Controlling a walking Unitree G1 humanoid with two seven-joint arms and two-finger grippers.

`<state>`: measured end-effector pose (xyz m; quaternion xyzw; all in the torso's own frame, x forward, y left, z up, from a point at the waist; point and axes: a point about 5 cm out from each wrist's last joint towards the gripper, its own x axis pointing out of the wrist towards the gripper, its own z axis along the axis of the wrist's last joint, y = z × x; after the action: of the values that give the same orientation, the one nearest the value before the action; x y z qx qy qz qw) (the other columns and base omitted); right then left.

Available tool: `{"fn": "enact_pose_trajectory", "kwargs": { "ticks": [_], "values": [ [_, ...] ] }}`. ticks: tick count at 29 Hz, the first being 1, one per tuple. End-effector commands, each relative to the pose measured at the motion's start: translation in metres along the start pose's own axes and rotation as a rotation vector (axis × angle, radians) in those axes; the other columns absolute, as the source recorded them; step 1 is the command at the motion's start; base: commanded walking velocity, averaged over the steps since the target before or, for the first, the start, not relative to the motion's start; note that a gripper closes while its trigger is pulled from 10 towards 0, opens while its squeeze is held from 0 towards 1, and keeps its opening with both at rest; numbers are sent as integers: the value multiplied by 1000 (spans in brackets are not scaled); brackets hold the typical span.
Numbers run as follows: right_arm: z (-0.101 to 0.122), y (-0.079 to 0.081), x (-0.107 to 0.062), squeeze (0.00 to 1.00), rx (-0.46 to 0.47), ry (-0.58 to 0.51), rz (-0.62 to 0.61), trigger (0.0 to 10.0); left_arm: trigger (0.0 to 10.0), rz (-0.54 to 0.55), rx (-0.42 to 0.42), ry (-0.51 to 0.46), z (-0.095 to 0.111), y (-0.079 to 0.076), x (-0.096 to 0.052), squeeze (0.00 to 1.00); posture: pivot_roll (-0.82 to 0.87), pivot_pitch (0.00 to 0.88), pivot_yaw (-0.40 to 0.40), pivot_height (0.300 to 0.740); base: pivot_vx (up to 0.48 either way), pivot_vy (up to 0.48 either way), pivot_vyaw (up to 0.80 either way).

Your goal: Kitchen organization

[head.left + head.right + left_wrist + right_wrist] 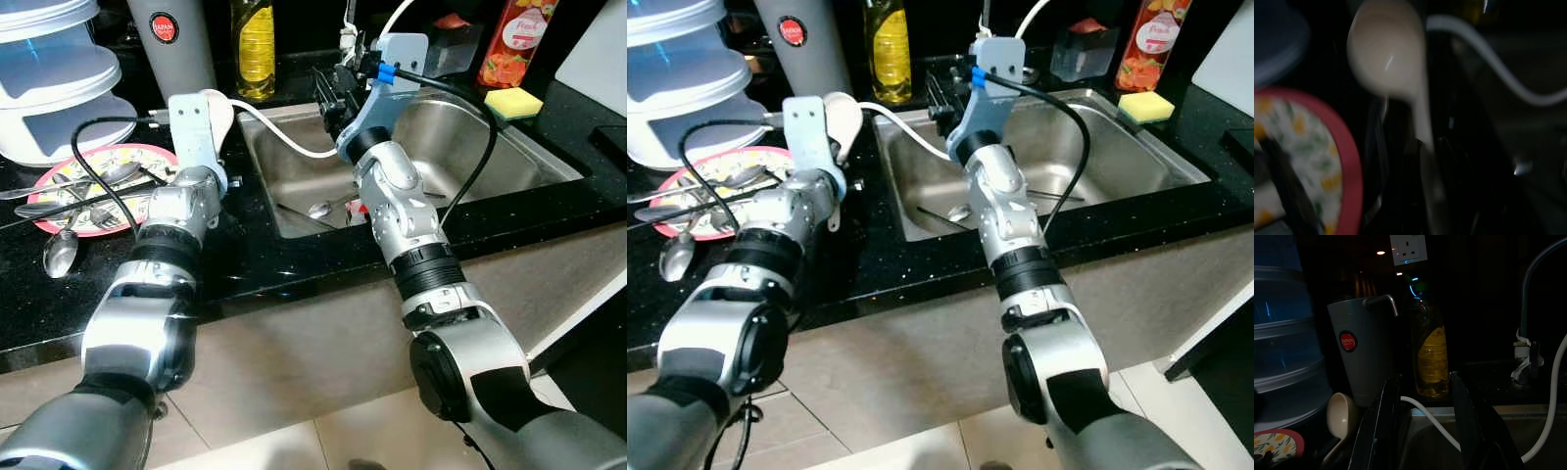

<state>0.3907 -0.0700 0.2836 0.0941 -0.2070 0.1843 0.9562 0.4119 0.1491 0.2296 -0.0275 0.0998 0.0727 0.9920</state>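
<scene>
Ladle (1388, 54) held by left hand (1415, 161), handle hidden; right hand (1425, 396) parted.

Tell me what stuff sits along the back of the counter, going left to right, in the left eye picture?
Stacked clear containers → grey jug with the red sticker → yellow oil bottle → red juice carton → yellow sponge.
</scene>
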Motion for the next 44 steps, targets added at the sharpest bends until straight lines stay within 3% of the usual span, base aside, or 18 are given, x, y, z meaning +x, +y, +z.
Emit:
{"fn": "enact_pose_trajectory", "kwargs": {
  "ticks": [1, 6, 11, 16, 20, 23, 24, 31, 34, 38, 39, 44],
  "values": [
    [1, 0, 0, 0, 1, -5, 1, 10000, 10000, 41, 56, -118, 23, 6, -5, 0, -34, 0, 17, 740, 0, 0, 0],
    [3, 1, 0, 0, 5, -11, 6, 10000, 10000, 13, 94, -217, 40, 2, -14, 0, -28, 0, 13, 740, 0, 0, 0],
    [5, 2, 1, 0, 8, -17, 16, 10000, 10000, -13, 99, -243, 45, -1, -19, 0, -27, 0, 12, 740, 0, 0, 0],
    [5, 3, 1, 0, 8, -19, 24, 10000, 10000, 7, 82, -143, 29, 3, -15, 0, -30, 0, 12, 740, 0, 0, 0],
    [6, 4, 1, 0, 5, -21, 28, 10000, 10000, 46, 93, -121, 25, 10, -15, 0, -32, 0, 14, 740, 0, 0, 0],
    [6, 3, 0, 0, 3, -20, 27, 10000, 10000, 107, 73, -73, 18, 22, -15, 0, -35, 0, 20, 740, 0, 0, 0],
    [5, 2, -1, 0, 1, -19, 25, 10000, 10000, 120, 67, -46, 11, 28, -17, 1000, -36, 0, 23, 740, 0, 0, 0],
    [4, 0, -5, 0, 0, -16, 17, 10000, 10000, 114, 88, -3, -7, 35, -44, 1000, -34, 0, 29, 740, 0, 0, 0],
    [1, -1, -7, 0, 6, -9, 11, 10000, 10000, 200, 83, 19, -15, 54, -55, 1000, -18, 0, 28, 740, 0, 0, 0],
    [0, 1, -7, 0, 13, -5, 15, 10000, 10000, 271, 23, 28, -14, 74, -54, 1000, -12, 0, 28, 740, 0, 0, 0],
    [-1, 2, -7, 0, 14, -5, 18, 10000, 10000, 278, -5, 30, -11, 79, -53, 0, -12, 0, 28, 740, 0, 0, 0],
    [0, 2, -8, 0, 14, -7, 17, 10000, 10000, 321, -68, 35, -3, 97, -54, 0, -20, 0, 37, 740, 0, 0, 0]
  ]
}}
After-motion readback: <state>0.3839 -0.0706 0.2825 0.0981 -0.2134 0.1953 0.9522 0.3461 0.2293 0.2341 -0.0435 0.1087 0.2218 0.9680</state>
